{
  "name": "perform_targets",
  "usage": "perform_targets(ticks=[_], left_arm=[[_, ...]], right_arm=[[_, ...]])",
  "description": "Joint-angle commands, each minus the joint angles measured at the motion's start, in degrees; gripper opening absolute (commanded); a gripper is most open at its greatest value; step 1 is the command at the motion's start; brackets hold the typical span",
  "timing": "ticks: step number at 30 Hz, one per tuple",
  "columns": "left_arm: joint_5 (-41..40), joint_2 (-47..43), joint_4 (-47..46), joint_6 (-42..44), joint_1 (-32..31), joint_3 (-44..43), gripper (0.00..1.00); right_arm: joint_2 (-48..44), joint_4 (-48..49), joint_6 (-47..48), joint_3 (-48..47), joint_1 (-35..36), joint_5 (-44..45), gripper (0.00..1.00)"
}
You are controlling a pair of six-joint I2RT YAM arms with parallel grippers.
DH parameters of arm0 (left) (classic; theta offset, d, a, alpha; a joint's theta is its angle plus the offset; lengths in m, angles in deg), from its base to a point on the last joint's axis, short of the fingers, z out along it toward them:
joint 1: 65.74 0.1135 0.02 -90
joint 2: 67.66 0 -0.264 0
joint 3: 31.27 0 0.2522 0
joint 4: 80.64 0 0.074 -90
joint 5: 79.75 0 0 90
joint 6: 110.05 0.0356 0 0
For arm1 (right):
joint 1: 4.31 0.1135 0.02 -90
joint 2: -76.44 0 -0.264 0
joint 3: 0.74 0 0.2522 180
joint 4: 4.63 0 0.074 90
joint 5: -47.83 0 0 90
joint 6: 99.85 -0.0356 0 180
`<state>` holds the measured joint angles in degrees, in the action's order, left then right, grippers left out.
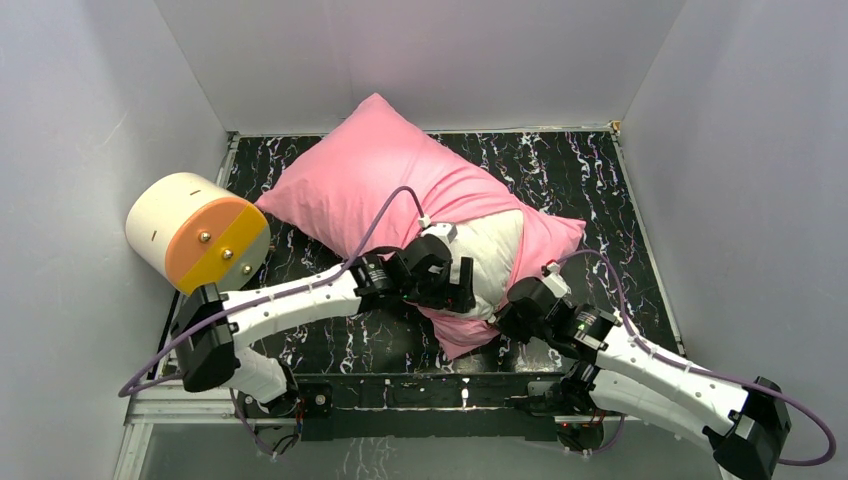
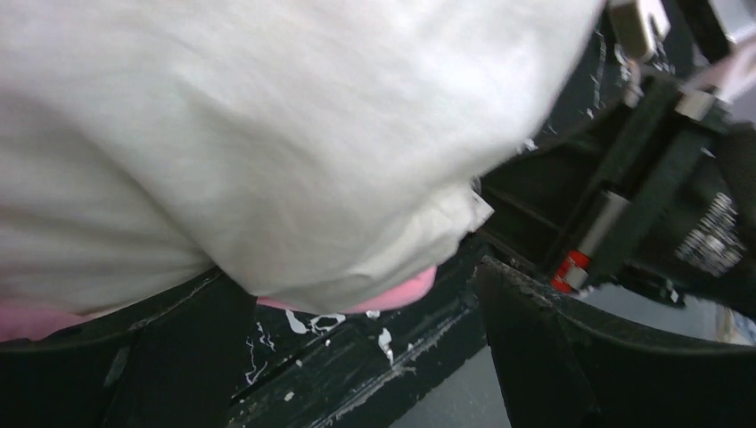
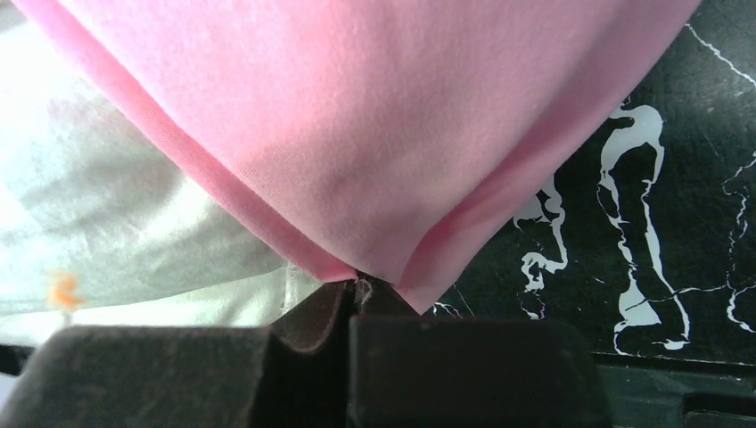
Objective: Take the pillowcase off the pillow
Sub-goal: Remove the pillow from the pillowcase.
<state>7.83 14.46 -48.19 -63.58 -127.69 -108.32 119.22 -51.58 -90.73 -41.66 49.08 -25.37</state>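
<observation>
Mid-strip: right fingers pinch the pillowcase hem; left fingers gape open at the bared pillow end. Next, likely: left clamps the pillow, right drags the cover off.

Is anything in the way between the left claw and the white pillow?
Nothing visible does. The left gripper stands open right against the bare white end of the pillow, where the pillowcase does not cover it. The right gripper is shut on the pillowcase's edge.
</observation>
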Motion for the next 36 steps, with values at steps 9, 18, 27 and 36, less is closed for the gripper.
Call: perform_targets(ticks=[9, 18, 27, 36], left_arm=[[-9.81, 14.12, -6.05, -1.84, -1.59, -3.47, 0.62], [-18.13, 15.28, -1.12, 14.16, 1.39, -18.15, 0.0], [-12.96, 18.19, 3.95, 15.83, 11.35, -36.33, 0.0], [-10.65, 21.17, 4.75, 12.54, 11.5, -40.68, 0.0]], right_arm=[[-3.61, -0.4, 0.71, 2.73, 0.4, 0.09, 0.04], [-4.81, -7.32, 5.31, 0.75, 0.4, -6.37, 0.03], [-6.94, -7.68, 17.98, -0.27, 0.36, -27.67, 0.0], [8.15, -4.81, 26.93, -2.26, 0.48, -32.31, 0.0]])
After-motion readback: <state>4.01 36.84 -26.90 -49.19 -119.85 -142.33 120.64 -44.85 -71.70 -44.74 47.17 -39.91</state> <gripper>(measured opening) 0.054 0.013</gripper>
